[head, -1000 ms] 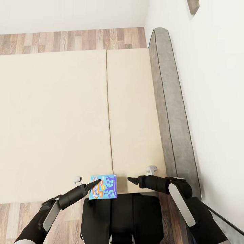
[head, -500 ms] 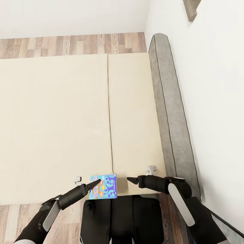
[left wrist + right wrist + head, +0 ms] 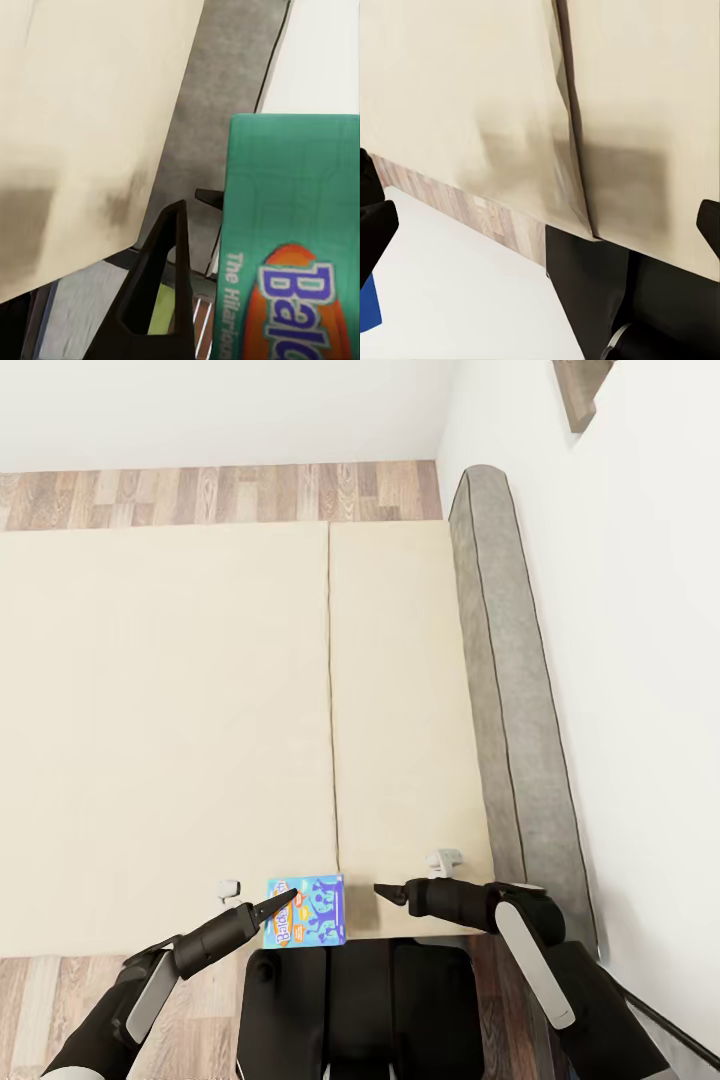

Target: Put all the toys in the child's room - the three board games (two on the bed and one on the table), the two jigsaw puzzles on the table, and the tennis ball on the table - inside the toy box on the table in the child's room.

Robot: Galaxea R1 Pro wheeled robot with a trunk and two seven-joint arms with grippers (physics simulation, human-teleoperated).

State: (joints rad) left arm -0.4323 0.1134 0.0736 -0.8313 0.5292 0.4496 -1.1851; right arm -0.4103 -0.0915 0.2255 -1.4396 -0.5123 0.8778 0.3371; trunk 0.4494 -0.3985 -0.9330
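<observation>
- One board game [image 3: 306,910] is in sight: a thin blue box with cartoon figures and an orange-backed title, held up over the near edge of the bed [image 3: 200,740] in the head view, just in front of the robot's dark trunk [image 3: 340,1010].
- In the left wrist view the same box [image 3: 300,247] shows a green edge face, with white and blue lettering on an orange oval.
- The left gripper [image 3: 283,901] is clamped on the board game: one dark finger [image 3: 161,289] lies along the box's green side, and the tips meet the box's left edge in the head view.
- The right gripper [image 3: 385,891] points toward the box from the other side, apart from it, holding nothing. Its tips [image 3: 375,225] sit at the opposite borders of the right wrist view, so the jaws are spread wide.
- The bed carries a beige mattress in two sections, one seam [image 3: 333,710] running from the far edge to the near edge. No other toy lies on the visible mattress.
- A grey padded headboard [image 3: 505,690] runs along the bed's right edge, against a white wall [image 3: 640,660].
- Wood-plank floor [image 3: 220,490] shows beyond the far edge of the bed and again beside the robot's left arm at the near edge.
- One wooden object [image 3: 585,390] shows on the wall at the upper right; too little of it is in frame to tell what it is.
</observation>
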